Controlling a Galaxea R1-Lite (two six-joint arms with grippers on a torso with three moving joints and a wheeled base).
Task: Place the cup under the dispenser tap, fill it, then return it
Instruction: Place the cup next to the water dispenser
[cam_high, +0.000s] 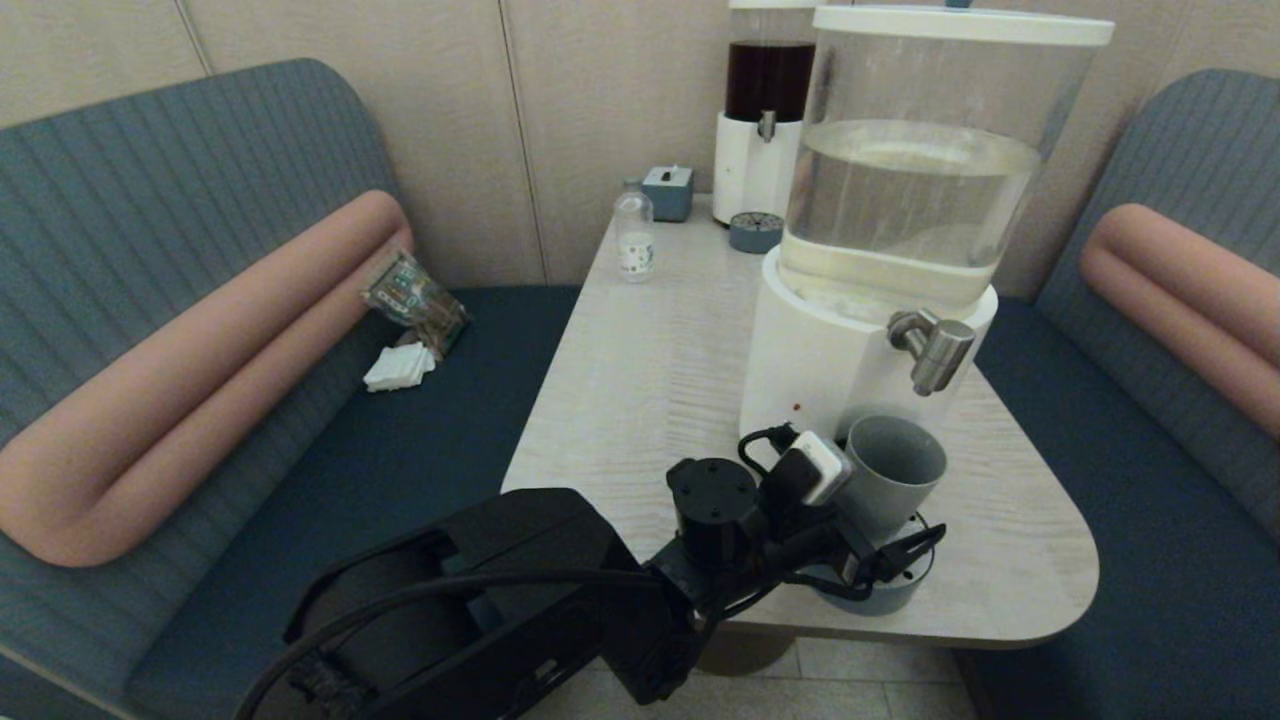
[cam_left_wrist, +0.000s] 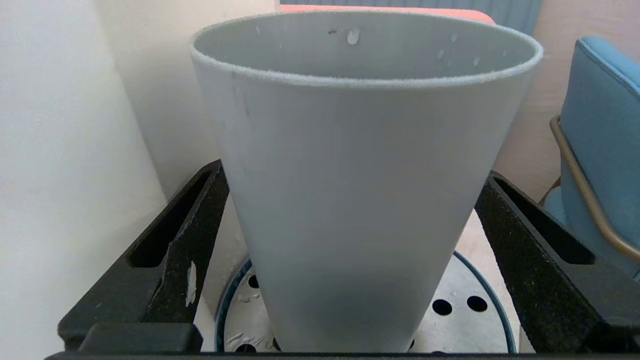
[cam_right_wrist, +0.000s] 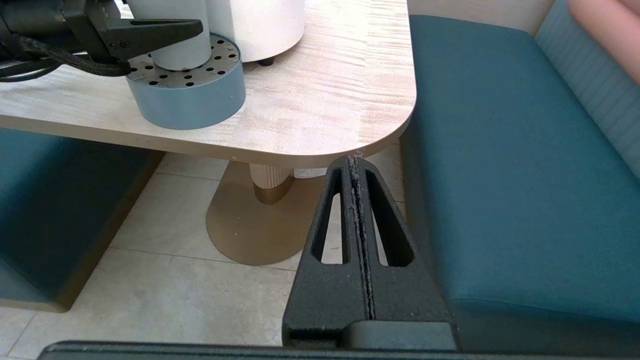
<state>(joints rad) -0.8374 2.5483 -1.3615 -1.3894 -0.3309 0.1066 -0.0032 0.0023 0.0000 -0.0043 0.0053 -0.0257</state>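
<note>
- Cup (cam_high: 890, 478) — grey-blue tapered tumbler, upright on the perforated drip tray (cam_high: 905, 590) at the near right corner of the surface (cam_high: 640, 370). It stands below the tap and a little to its left in the head view, so it does not look squarely centred under the nozzle. A few droplets cling to the inner wall near the rim; the fill level cannot be seen.
- Dispenser tap (cam_high: 935, 348) — brushed-steel spigot on the white base of the clear-water dispenser (cam_high: 900, 230), nozzle pointing down above the tray, which is there to catch drips.
- Left hand (cam_high: 880, 555) — fingers (cam_left_wrist: 185, 250) set to either side of the cup's lower body, low enough to leave the mouth free. The left wrist view shows a gap between each finger and the cup wall — a wide stance, not a grip.
- Right hand (cam_right_wrist: 357, 165) — parked below the surface edge by the right bench seat (cam_right_wrist: 500, 175), fingers pressed together, holding nothing.
- Dark-liquid dispenser (cam_high: 765, 120) and small clear bottle (cam_high: 634, 237) — at the far end, well apart from the work.
</note>
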